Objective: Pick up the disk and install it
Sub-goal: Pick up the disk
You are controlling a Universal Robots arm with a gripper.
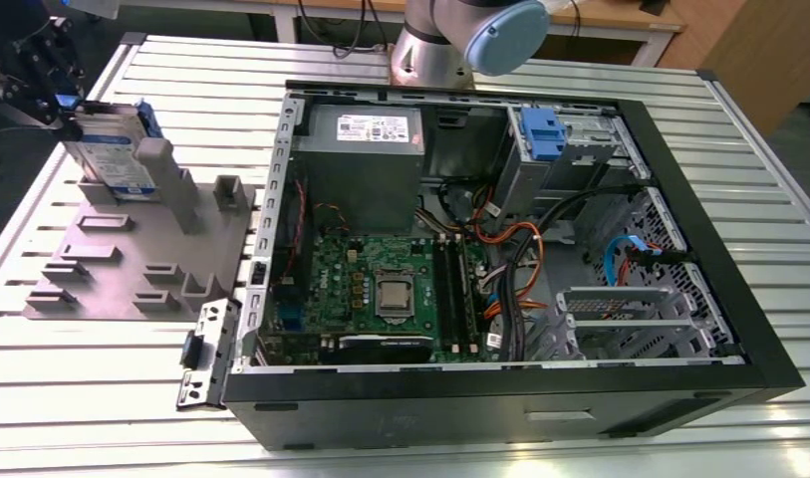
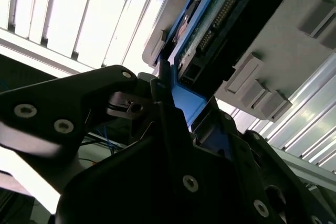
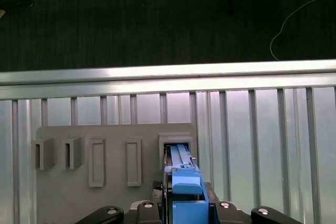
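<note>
1. Second wrist view first: the gripper has its black fingers pressed in on either side of the bright blue bracket of the disk, pinching it.
2. In the first wrist view the gripper straddles that blue bracket. The disk stands on edge in a raised slot of the grey fixture plate.
3. In the exterior view the gripper is far over at the exterior view's left, at the upper end of the disk. The disk stands upright in the fixture plate with its white-and-blue label facing out.
4. The plate lies flat on the slatted metal table, just beside the open computer case.
5. Inside the case, a grey metal box with a white sticker sits at the far end. A small blue latch sits on the drive cage, well apart from the disk.
6. The arm's base stands beyond the case.
</note>
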